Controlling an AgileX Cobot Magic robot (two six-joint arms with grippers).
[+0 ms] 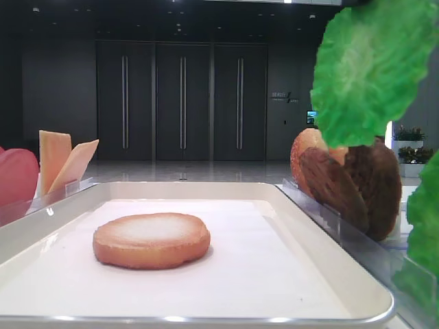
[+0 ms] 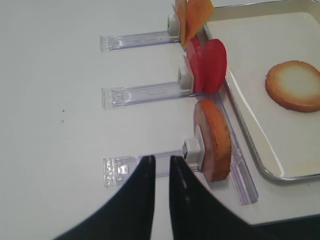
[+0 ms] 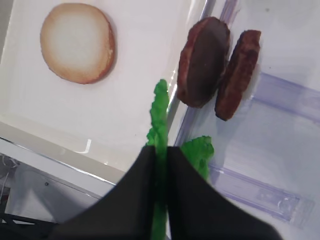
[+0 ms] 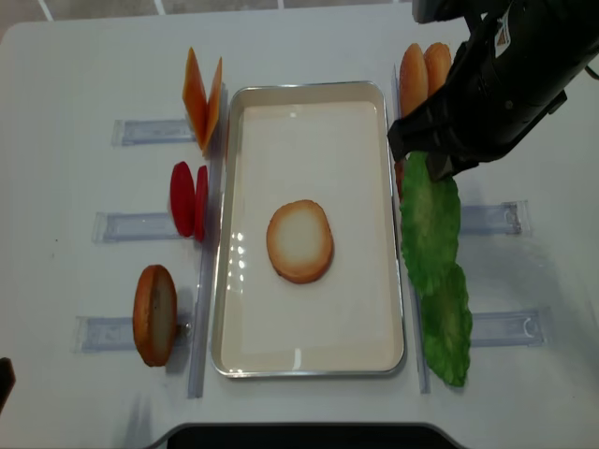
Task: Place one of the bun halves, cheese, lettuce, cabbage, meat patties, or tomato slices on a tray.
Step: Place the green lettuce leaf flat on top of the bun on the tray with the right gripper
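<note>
**Stock on the table, taken from my two grippers**

Landmark: the cream-white rectangular tray (image 4: 309,360), rounded corners, raised rim, white paper liner.

- On the tray's liner, near its middle: one round golden-brown bun half (image 4: 299,241), pale toasted face up, lying flat.
- Just off the tray's right rim: my right gripper (image 3: 161,152), black fingers clamped on a bright green, thin, ruffled lettuce leaf (image 1: 367,68), lifted clear of the table and seen edge-on from the wrist.
- Beside the right rim, nearer the front corner: a second green ruffled leaf (image 4: 447,323), standing in a clear plastic holder (image 3: 260,192).
- Right of the tray, under my arm: two dark brown, rough-textured meat patties (image 3: 220,67), standing on edge.
- By the tray's far right corner: two more bun halves (image 4: 423,67), upright.
- Left of the tray, far to near: thin pale-orange cheese slices (image 4: 201,94), smooth pinkish-red tomato slices (image 4: 188,199), one upright bun half (image 4: 154,313), each in a clear holder.
- Out left of that near bun: my left gripper (image 2: 161,170), fingers slightly apart, holding nothing.

Surface: smooth white tabletop (image 2: 55,60). Room: dark panelled doors (image 1: 182,103) behind.
</note>
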